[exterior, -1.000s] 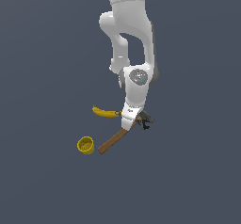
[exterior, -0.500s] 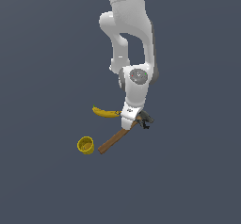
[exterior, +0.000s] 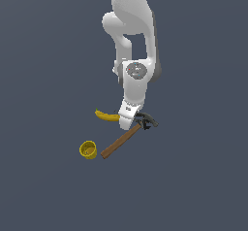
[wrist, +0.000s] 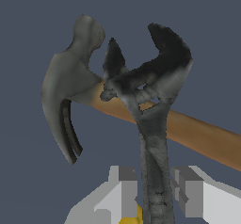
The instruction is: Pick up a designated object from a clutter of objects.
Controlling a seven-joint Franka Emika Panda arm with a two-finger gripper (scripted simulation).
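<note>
While the gripper is low over the clutter, its fingers stand on both sides of the dark tool's shaft. They grip it. The tool is held above the hammer handle.

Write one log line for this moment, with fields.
pincer: around wrench shaft, closed | wrench: held above hammer handle | banana, cup: apart

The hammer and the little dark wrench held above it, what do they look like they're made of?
Hammer: the head looks like dull grey metal with a worn, mottled sheen; its handle is smooth and orange-brown, probably wood. Wrench: likely dark cast metal, with a rough blotchy grey-black surface and a matte finish. Since this is a render, these are looks only.
</note>
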